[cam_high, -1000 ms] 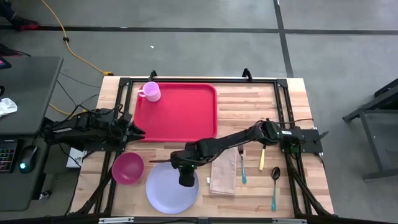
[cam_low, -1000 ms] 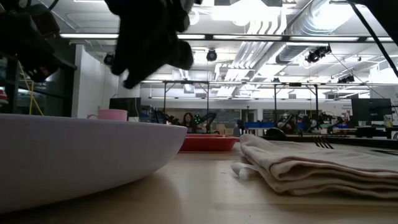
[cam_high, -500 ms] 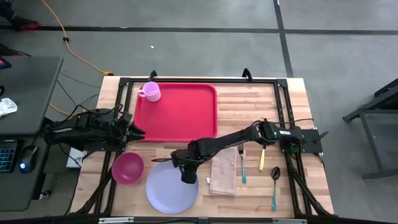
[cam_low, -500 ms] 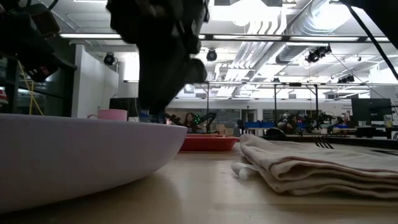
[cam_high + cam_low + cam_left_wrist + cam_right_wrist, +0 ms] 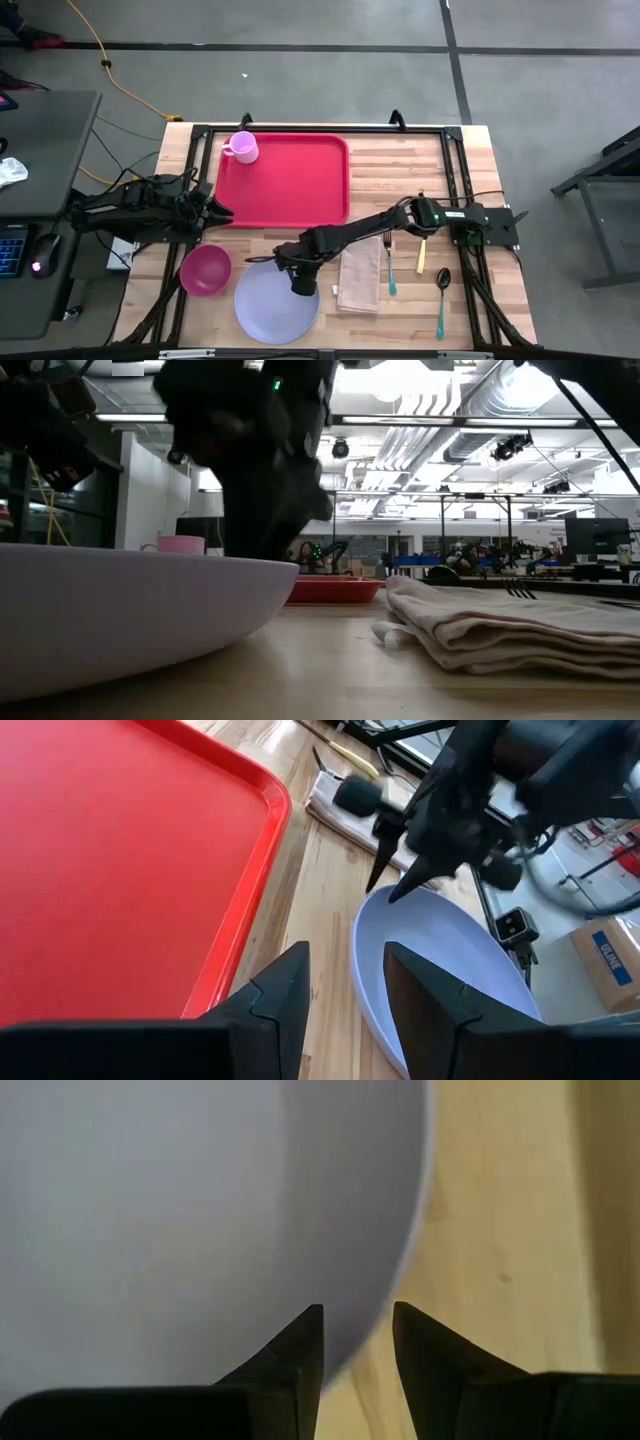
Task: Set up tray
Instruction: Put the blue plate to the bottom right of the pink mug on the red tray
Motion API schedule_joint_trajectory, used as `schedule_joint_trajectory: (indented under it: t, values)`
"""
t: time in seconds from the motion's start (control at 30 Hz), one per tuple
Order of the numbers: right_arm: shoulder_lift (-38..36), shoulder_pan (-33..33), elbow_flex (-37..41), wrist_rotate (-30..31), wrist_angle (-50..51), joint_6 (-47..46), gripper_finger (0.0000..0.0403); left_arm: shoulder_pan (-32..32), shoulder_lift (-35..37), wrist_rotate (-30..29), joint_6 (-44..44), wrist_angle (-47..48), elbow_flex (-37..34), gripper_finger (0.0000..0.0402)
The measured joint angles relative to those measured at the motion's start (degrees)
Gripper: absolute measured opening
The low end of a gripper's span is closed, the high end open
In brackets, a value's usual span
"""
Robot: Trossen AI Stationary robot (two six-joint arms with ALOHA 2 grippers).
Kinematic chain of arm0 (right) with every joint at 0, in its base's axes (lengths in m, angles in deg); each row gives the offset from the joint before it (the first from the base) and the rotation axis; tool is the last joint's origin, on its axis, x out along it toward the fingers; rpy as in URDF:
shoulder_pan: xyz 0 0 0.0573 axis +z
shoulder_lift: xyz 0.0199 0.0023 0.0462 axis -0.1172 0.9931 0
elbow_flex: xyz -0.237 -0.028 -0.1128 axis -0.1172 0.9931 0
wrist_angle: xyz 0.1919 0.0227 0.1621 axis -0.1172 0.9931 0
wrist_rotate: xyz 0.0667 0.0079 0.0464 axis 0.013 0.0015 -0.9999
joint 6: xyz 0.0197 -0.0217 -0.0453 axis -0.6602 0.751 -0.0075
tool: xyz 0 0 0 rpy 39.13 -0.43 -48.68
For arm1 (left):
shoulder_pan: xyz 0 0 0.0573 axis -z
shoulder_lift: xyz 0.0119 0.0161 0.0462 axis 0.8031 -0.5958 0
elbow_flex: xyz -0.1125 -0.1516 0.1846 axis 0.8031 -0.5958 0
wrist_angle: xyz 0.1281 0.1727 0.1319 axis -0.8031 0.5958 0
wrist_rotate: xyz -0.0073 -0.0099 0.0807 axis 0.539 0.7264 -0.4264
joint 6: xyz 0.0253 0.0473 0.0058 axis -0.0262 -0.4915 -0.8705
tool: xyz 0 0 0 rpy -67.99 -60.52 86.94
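The right gripper (image 5: pixel 303 284), fingers (image 5: pixel 300 1355) slightly apart astride the lavender plate's (image 5: pixel 270 310) rim nearest the red tray (image 5: pixel 285 180), seems set to pinch it for carrying onto the tray, while the left gripper (image 5: pixel 345 1000), fingers apart, waits beside the tray's edge.

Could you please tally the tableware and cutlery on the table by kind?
Tray: 1
Mug: 1
Bowl: 1
Plate: 1
Napkin: 1
Fork: 1
Knife: 1
Spoon: 1
Total: 8
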Motion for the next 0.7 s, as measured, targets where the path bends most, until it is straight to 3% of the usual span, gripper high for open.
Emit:
schedule_joint_trajectory:
  t: [0.4,0.7]
  values:
    - [0.90,-0.12,0.06,0.80,0.66,-0.04,0.0099,0.00,0.00,0.02,0.02,0.04,-0.01,0.0161]
    - [1.36,-0.16,-0.03,0.91,0.46,-0.22,0.0049,-0.01,0.00,0.02,0.02,0.04,-0.01,0.0161]
